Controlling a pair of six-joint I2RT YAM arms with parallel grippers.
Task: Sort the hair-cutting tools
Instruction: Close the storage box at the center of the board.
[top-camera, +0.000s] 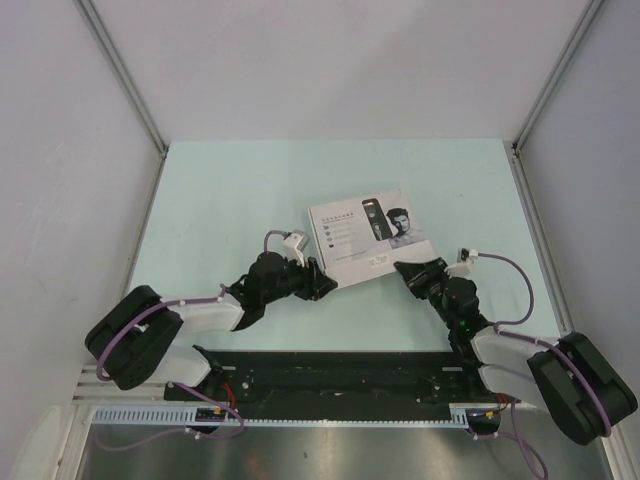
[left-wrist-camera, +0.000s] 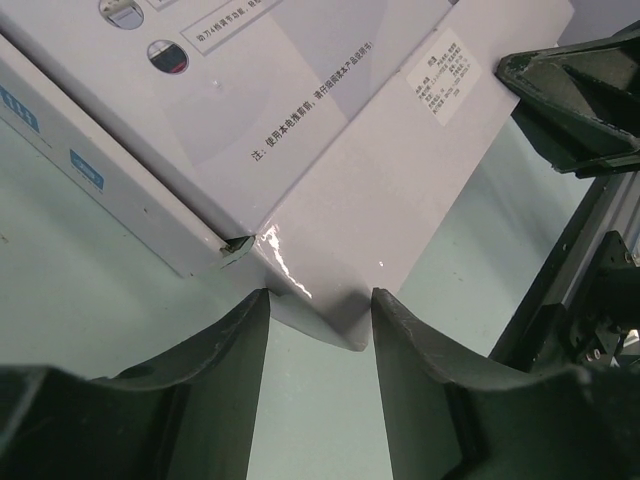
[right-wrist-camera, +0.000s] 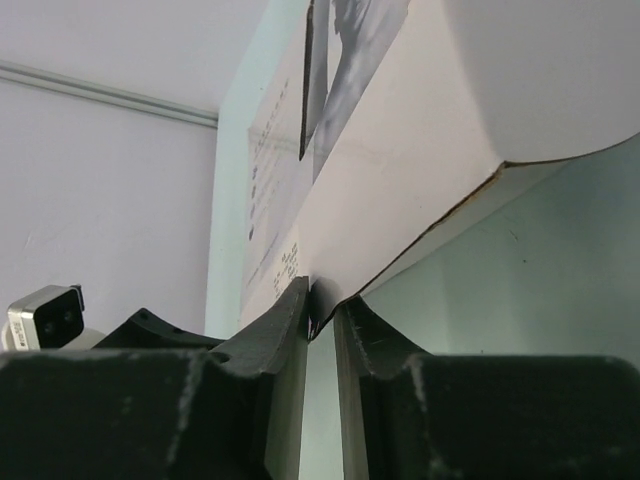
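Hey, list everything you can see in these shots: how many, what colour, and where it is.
white box: one, white with a printed lid, middle of the table
table: one, pale green, under everything
walls: three, white, left, right and far sides
base plate: one, black, near edge
left arm: one, black and white, near left
right arm: one, black and white, near right
left pincer: black, open around the box's corner flap
right pincer: black, shut on the box's edge
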